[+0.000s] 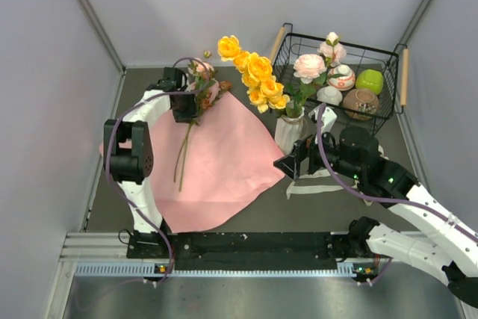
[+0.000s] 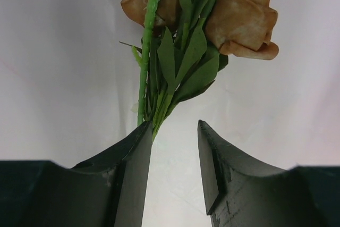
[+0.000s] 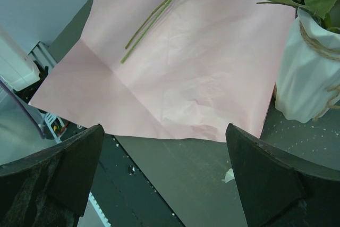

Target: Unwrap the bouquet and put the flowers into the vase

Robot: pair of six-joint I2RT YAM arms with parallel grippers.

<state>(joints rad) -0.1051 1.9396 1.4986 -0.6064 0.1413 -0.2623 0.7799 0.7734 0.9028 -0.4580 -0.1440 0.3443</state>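
Observation:
The salmon-pink paper sheet [image 1: 224, 158] lies spread flat on the table. One spray of flowers [image 1: 196, 102] with tan-peach buds [image 2: 244, 19] and long green stems [image 1: 181, 156] rests on its far left part. My left gripper [image 1: 184, 113] hovers over that spray, open. In the left wrist view the stems [image 2: 146, 57] run in beside the left fingertip, and the gap at the left gripper [image 2: 175, 123] holds nothing. The white vase [image 1: 288, 134] holds yellow roses [image 1: 258, 76] and a peach-pink rose [image 1: 308, 66]. My right gripper [image 1: 286, 173] stands wide open and high beside the vase [image 3: 303, 73], over the sheet's near edge [image 3: 212, 131].
A black wire basket [image 1: 388, 57] with wooden handles stands at the back right, holding small bowls and a green round thing [image 1: 369, 81]. A pale strip [image 1: 317, 183] lies under my right arm. Twine [image 3: 321, 43] circles the vase. Grey walls close in on the left, right and back.

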